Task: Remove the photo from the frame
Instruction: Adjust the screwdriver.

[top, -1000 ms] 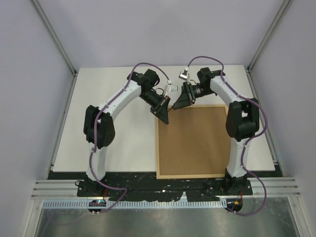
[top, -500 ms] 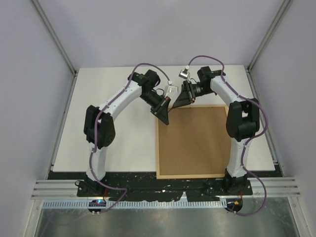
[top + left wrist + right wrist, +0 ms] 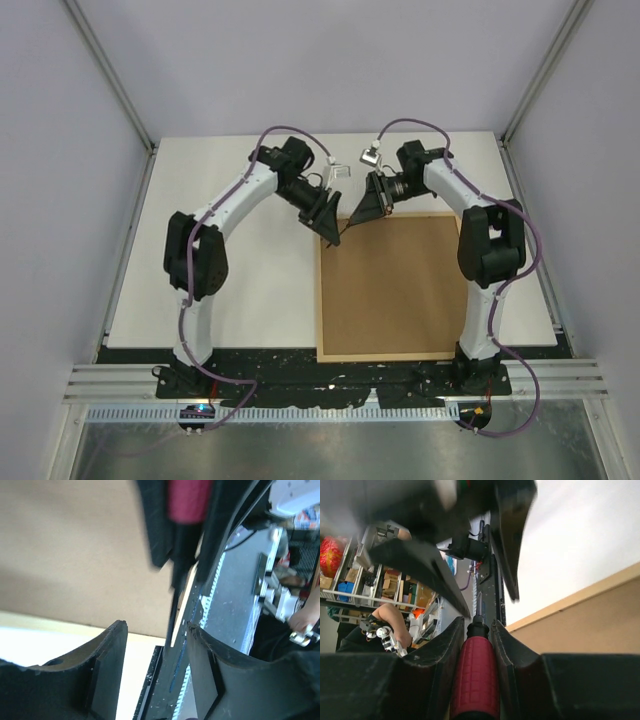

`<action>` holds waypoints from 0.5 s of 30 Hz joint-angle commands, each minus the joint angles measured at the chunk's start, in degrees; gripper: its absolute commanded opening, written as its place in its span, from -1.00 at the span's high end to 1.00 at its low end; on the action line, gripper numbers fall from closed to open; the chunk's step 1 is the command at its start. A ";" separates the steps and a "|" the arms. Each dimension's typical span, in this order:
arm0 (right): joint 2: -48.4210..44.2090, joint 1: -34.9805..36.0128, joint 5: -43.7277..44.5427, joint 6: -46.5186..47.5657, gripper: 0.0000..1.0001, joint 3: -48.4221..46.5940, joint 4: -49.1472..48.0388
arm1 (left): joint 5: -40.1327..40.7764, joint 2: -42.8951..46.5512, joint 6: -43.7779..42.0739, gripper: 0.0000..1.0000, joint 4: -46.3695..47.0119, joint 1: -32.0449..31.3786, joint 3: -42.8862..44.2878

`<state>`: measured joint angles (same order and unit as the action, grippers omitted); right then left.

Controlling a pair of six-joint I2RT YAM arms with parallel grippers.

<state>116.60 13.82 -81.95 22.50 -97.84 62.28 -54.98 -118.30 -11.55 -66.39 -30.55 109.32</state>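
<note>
Right gripper [image 3: 476, 626] pinches red screwdriver [image 3: 475, 677] — left gripper [image 3: 156, 628] parted.

We count one light-wood rectangular picture frame [image 3: 390, 285], its back a brown fibreboard panel. It lies on one white bench [image 3: 230, 260]. We count two white-and-black robot arms: the left arm [image 3: 215, 215] rises to the left of the frame's near left corner, and the right arm [image 3: 482, 240] rises at its near right corner. That gives two black claws, the left claw [image 3: 330, 228] and the right claw [image 3: 362, 210], both over the frame's far left corner. Each claw has two fingers [image 3: 107, 670], so four in all. We count one red ribbed-handled tool [image 3: 476, 680] with a thin black shaft, by that same corner. We count two purple cables [image 3: 283, 128], one along each arm.
</note>
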 commanded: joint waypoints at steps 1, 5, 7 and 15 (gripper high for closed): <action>-3.04 -3.36 1.18 -2.36 0.85 5.45 -10.48 | 0.75 4.31 8.81 -0.11 9.60 7.51 -3.75; -3.66 -4.24 5.74 -11.48 0.85 13.35 -30.04 | 4.97 2.90 14.01 -0.15 13.30 10.76 -6.30; -2.78 -4.33 7.94 -18.15 0.84 16.09 -39.02 | 7.60 1.41 15.06 -0.15 13.66 11.56 -6.22; 1.43 -4.42 13.04 -41.48 0.85 25.42 -76.31 | 11.65 -6.58 18.23 -0.14 12.69 11.82 -2.89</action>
<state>116.71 9.21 -71.59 -4.91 -74.59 11.62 -45.56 -120.90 3.86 -54.81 -18.26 103.88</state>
